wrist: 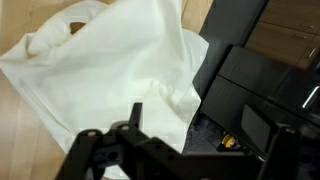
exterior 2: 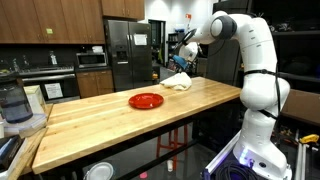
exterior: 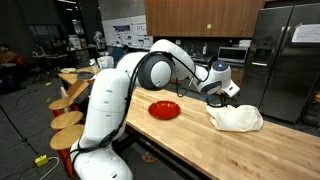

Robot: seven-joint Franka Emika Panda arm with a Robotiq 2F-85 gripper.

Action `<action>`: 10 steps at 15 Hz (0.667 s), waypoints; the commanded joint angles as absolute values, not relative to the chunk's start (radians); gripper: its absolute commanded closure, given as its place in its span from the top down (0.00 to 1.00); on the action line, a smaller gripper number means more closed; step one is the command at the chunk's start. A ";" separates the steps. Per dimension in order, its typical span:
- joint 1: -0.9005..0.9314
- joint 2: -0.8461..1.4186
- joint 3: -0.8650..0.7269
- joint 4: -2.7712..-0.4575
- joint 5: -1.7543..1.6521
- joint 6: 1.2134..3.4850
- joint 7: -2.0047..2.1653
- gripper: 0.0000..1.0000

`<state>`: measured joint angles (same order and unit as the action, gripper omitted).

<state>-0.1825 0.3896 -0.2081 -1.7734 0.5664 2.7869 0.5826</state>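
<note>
A crumpled white cloth lies near the far end of the wooden table, close to its edge; it also shows in an exterior view as the cloth. My gripper hangs a little above the cloth, open, with nothing between its fingers. In the wrist view the cloth fills the upper left. The gripper stands over the cloth's right border and the table edge, and one finger is dark against the fabric. A red plate sits mid-table, apart from the cloth; in an exterior view the plate is empty.
Wooden stools line one long side of the table. A steel refrigerator and cabinets stand behind. A water jug sits at the table's other end. The refrigerator's dark doors stand past the table edge.
</note>
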 commanded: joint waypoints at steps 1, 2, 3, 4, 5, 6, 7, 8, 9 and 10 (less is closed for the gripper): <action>-0.164 0.405 -0.233 -1.777 0.494 2.783 0.674 1.00; -0.163 0.413 -0.238 -1.778 0.474 2.783 0.695 1.00; -0.159 0.420 -0.244 -1.777 0.454 2.780 0.717 1.00; -0.158 0.426 -0.248 -1.777 0.439 2.776 0.736 1.00; -0.157 0.431 -0.252 -1.776 0.424 2.771 0.754 1.00; -0.156 0.436 -0.255 -1.779 0.415 2.770 0.774 1.00; -0.156 0.442 -0.258 -1.777 0.410 2.767 0.798 1.00; -0.151 0.445 -0.266 -1.778 0.401 2.762 0.831 1.00; -0.145 0.446 -0.275 -1.782 0.396 2.749 0.873 1.00; -0.156 0.440 -0.263 -1.783 0.416 2.714 0.904 1.00</action>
